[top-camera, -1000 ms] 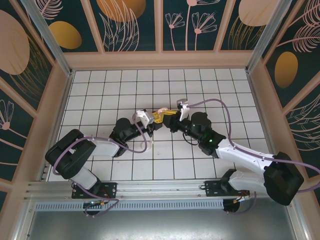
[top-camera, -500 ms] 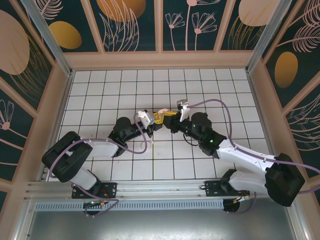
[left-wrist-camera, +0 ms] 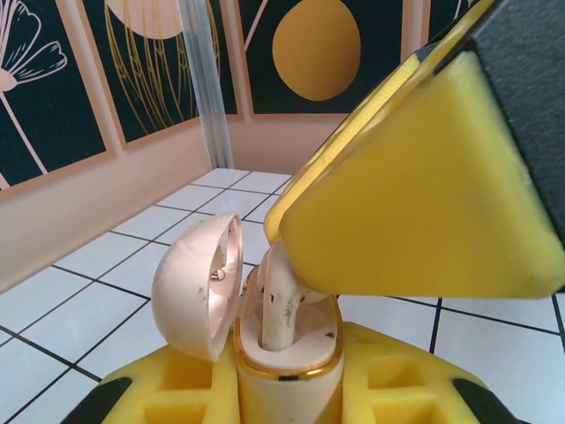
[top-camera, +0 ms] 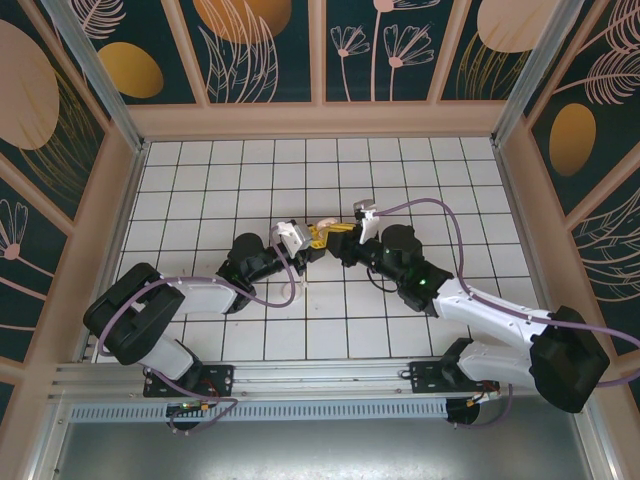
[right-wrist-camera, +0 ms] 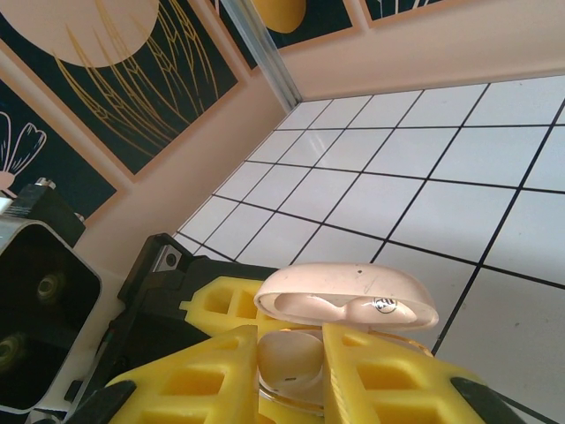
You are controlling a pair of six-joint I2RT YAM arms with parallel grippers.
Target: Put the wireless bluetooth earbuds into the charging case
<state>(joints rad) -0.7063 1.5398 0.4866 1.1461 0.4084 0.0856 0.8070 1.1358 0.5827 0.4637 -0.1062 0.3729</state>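
At the bottom of my left wrist view, my left gripper (left-wrist-camera: 287,397) is clamped on the charging case (left-wrist-camera: 260,352), with its yellow fingers (left-wrist-camera: 168,393) hugging the gold-rimmed body from both sides. The case stands upright, and its rounded lid (left-wrist-camera: 196,283) is swung open toward the left of the frame. A pale earbud (left-wrist-camera: 281,309) reaches down into the case's well. My right gripper (right-wrist-camera: 291,353) is part open around that earbud, which sits between two yellow fingers at the lower centre of my right wrist view, with the open lid lying just above them. In the left wrist view, one of those fingers bulks large at the upper right, over the earbud's top. Beyond the case runs the white tiled table (left-wrist-camera: 168,225). Behind it are the peach wall (left-wrist-camera: 291,146) and, along the top edge, dark panels (left-wrist-camera: 322,53) with gold shapes.
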